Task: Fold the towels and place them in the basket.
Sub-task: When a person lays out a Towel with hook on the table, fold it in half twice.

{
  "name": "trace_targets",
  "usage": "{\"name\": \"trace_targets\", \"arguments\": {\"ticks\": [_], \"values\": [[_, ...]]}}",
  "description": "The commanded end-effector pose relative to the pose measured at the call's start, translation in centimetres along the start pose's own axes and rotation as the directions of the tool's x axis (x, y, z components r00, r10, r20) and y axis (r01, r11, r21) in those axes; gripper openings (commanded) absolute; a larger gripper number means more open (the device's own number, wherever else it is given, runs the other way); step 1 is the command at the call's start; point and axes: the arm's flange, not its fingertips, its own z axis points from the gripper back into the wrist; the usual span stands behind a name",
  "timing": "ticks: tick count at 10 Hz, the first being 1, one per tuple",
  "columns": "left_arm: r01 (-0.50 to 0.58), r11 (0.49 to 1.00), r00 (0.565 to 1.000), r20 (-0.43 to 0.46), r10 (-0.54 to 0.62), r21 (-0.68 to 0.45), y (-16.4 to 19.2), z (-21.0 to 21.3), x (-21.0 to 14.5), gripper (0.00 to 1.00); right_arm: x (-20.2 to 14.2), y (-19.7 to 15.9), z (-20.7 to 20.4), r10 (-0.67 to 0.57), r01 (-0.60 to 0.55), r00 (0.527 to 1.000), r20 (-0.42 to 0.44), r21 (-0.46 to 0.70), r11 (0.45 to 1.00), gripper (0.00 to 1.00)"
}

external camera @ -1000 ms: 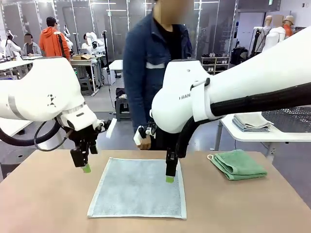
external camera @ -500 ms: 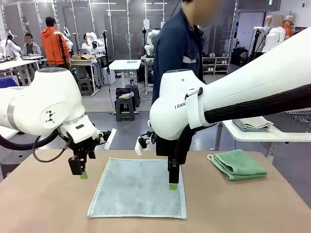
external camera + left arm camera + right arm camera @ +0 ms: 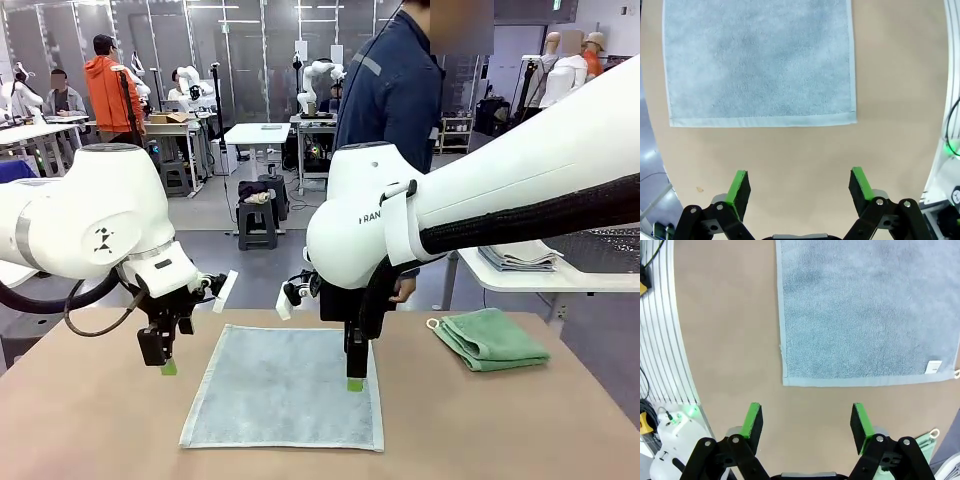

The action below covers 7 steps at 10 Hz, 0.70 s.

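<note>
Grey-blue towel (image 3: 285,385): one, and you had it lying flat and unfolded on the table (image 3: 90,430), between your two grippers.
Green towel (image 3: 490,338): one, folded, on the same table, well apart to the right of the flat one, its hanging loop pointing left.
Towels counted: two on your table, none in a gripper.
Label tag (image 3: 933,367): one, white, at a corner of the grey-blue towel.
Left gripper (image 3: 166,366): your left jaws stood wide apart and empty, over bare tabletop just beside the towel's left edge.
Right gripper (image 3: 354,383): your right jaws were also spread with nothing between them, at the towel's right edge; the tips were well above the cloth, not touching it.
Basket (image 3: 595,245): one dark lattice wall showed on the white side table (image 3: 520,280) to your right, partly hidden by your right arm.
Folded cloths (image 3: 518,252): a small stack beside that lattice wall; you could not count them.
Person (image 3: 400,90): one, in a dark blue jacket, stood at the far side of the table, one hand (image 3: 403,290) hanging low.
</note>
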Motion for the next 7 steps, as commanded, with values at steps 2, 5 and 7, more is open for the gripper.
{"name": "trace_targets", "arguments": {"ticks": [2,5,7], "values": [[-0.021,1.000,1.000,0.010,0.021,-0.013,-0.9,-1.7,0.6,1.00,-0.2,1.2,-0.6,0.023,-0.024,1.000,-0.013,-0.042,0.999,0.88],[-0.019,1.000,1.000,0.012,0.019,-0.015,-2.6,-3.2,1.3,1.00,-0.9,2.8,-2.0,0.019,-0.020,1.000,-0.017,-0.031,0.999,0.88],[-0.013,1.000,1.000,0.021,0.013,-0.003,-3.6,-4.4,1.4,1.00,-1.7,3.2,-3.9,-0.001,0.001,1.000,-0.002,-0.044,0.999,0.88]]}}
